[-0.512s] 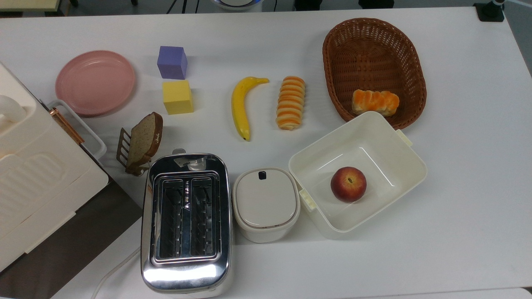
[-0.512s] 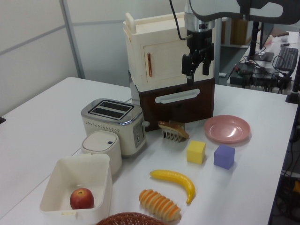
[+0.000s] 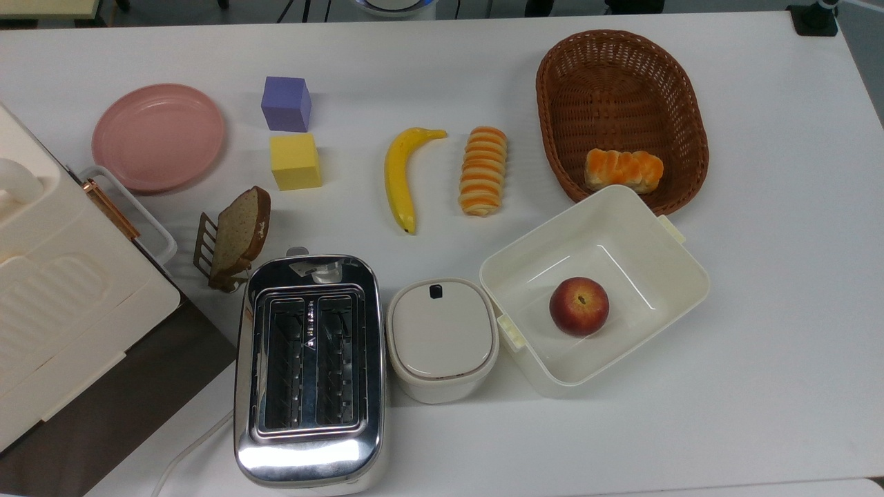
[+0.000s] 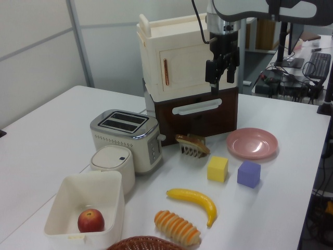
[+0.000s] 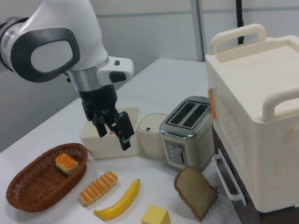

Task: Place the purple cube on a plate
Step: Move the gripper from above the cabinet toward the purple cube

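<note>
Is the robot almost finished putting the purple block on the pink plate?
Not yet. Nothing looks done: the purple cube sits on the table beside the yellow cube, apart from the empty pink plate. The gripper hangs open in the air, holding nothing. Left: reach the cube, grab it, set it on the plate.

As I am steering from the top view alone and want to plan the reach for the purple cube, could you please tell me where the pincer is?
Observer: In the left view the pincer hangs well above the table, in front of the cream cabinet.
Operator: Thank you. Is it holding anything?
Observer: No, the right view shows it open and empty.
Operator: Which way does it face?
Observer: Downward. The purple cube sits far below it, toward the left view's right.
</note>
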`<act>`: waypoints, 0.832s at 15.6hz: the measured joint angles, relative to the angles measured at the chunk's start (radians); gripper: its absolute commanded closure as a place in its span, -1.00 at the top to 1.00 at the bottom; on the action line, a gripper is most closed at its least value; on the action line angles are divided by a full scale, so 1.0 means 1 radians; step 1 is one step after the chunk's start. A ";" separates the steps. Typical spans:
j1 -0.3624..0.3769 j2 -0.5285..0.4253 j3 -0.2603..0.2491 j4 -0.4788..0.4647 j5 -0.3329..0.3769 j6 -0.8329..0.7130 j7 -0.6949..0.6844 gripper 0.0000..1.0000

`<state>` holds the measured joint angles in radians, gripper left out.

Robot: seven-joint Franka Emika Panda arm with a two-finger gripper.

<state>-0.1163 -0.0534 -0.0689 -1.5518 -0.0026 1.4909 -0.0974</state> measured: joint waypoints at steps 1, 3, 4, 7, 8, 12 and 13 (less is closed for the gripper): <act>0.000 0.000 0.000 0.000 0.000 -0.001 0.000 1.00; 0.000 0.000 0.000 0.000 0.000 -0.001 0.000 1.00; 0.000 0.000 0.000 0.000 0.000 -0.001 0.000 1.00; 0.000 0.000 0.000 0.000 0.000 -0.001 0.000 1.00; 0.000 0.000 0.000 -0.004 0.000 -0.002 0.000 1.00; 0.001 -0.021 0.016 -0.090 0.034 0.001 0.000 1.00; 0.001 -0.034 0.025 -0.132 0.038 0.019 0.004 1.00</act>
<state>-0.1154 -0.0876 -0.0444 -1.6835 0.0355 1.5095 -0.0931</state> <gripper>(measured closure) 0.000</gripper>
